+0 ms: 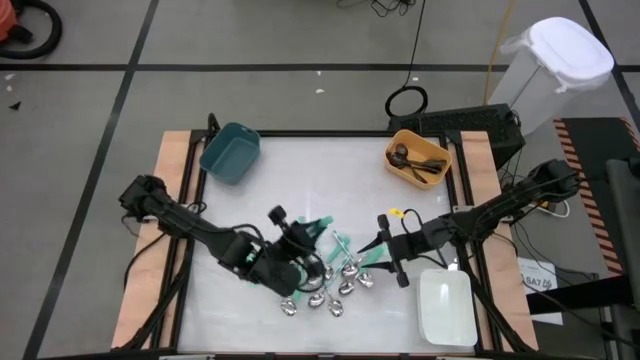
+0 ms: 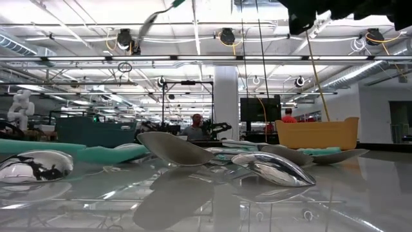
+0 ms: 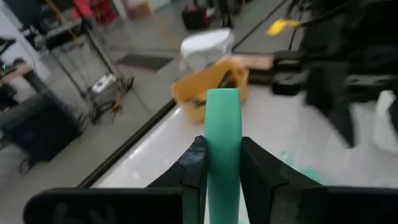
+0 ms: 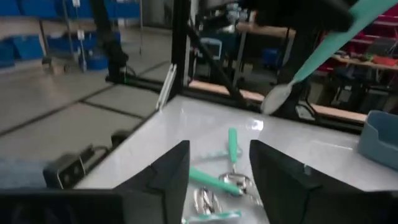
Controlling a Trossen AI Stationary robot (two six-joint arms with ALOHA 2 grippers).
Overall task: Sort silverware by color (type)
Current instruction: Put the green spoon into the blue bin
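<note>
The silverware lies in a pile (image 1: pixel 335 278) at the table's near middle: shiny silver spoons (image 2: pixel 270 169) and teal-handled ones (image 4: pixel 231 149). My left gripper (image 1: pixel 298 238) is over the pile's left side, shut on a teal-handled spoon (image 4: pixel 314 59). That spoon also shows high up in the low view (image 2: pixel 149 27). My right gripper (image 1: pixel 380 245) hovers open at the pile's right side; its fingers (image 4: pixel 168 171) are apart above the spoons and touch nothing. My left gripper pinches the teal-handled spoon by its teal handle (image 3: pixel 222 149) between the two fingers, and the handle's free end (image 3: pixel 222 102) sticks out past them. The spoon is lifted clear of the table. It slants, with its silver bowl (image 4: pixel 277 98) lowest.
A teal bin (image 1: pixel 230 152) stands at the far left. An orange bin (image 1: pixel 418 160) at the far right holds dark utensils. A white bin (image 1: pixel 446 306) sits at the near right, beside my right arm. The room behind holds shelves, and people are in the distance.
</note>
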